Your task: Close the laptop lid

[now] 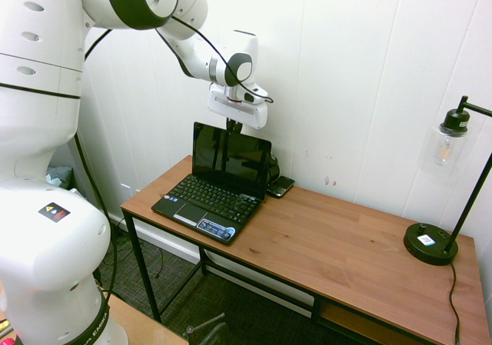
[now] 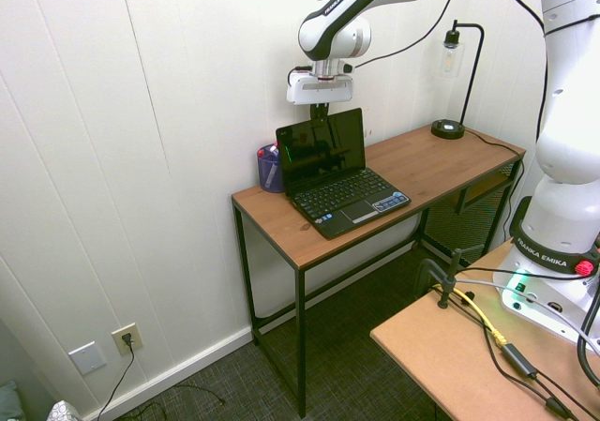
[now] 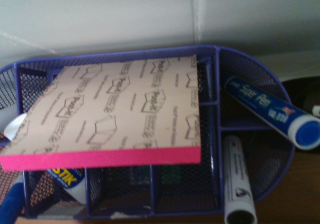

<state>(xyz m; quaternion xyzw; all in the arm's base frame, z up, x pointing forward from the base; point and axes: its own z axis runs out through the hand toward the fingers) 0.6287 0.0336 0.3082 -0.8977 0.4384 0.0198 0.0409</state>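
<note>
- Laptop lid (image 1: 240,157), thin black panel with glossy dark screen; raised open at the rear of the netbook base, on the wooden desk (image 1: 330,237).
- Netbook base (image 1: 207,207), black keyboard with palm rest, trackpad and stickers; flat on the desktop.
- Gripper (image 1: 234,126), two black fingers, closed narrow; pointed downward at the lid's top edge, contact not discernible.
- Black phone (image 1: 281,185), flat beside the raised lid, toward the wall.
- Purple mesh desk organizer (image 2: 270,170), behind the lid, near the wall; several compartments in the wrist view.
- Post-it pad (image 3: 112,107), printed beige face and bright pink edge; tilted across the organizer's compartments.
- Blue Super Pen marker (image 3: 270,109), slanted over the organizer's rounded end.
- Grey-white marker (image 3: 238,179), in the neighboring compartment of the same end.
- Glue stick (image 3: 68,181), yellow "STIK" lettering, partly under the pad.
- Black desk lamp (image 1: 430,245), clear glass shade and round base; at the desk's far end from the netbook, small white label on the base.
</note>
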